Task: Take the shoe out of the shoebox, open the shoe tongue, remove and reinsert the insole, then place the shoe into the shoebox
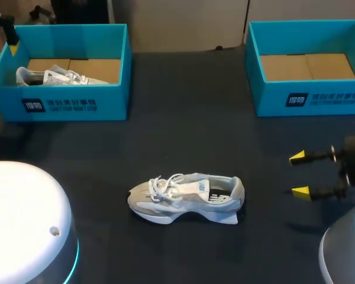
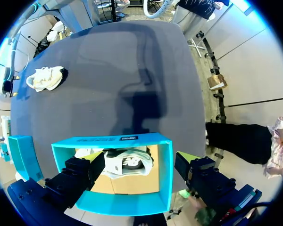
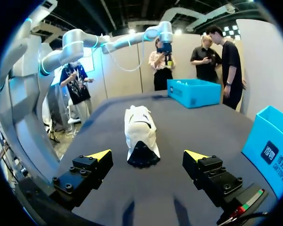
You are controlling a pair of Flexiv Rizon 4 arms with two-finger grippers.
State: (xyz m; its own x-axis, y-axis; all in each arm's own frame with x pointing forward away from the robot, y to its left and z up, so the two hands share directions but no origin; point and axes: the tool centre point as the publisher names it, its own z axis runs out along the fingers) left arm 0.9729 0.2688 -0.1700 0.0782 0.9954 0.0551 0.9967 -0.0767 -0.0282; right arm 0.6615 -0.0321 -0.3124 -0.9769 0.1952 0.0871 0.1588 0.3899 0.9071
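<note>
The grey-and-white mesh sneaker (image 1: 186, 198) with loose white laces is sitting on its thick wedge sole in the middle of the dark cloth table (image 1: 183, 136), toe pointing toward the left arm's side and its dark-lined opening facing up. Just off its heel, the right gripper (image 1: 300, 174) is hovering with its fingers spread wide, gripping nothing. That arm's wrist view is looking straight along the sneaker from the rounded black heel. Behind the sneaker and to its left, a teal cardboard shoebox (image 1: 77, 105) with a plain brown floor is holding a second pale sneaker (image 1: 59, 76). The left wrist view is showing this one from above, lying across the box under the left gripper (image 2: 139, 156), whose fingers are standing apart and touching neither box nor shoe. Behind the first sneaker and to its right, a second teal shoebox (image 1: 310, 100) is showing its brown cardboard bottom.
</note>
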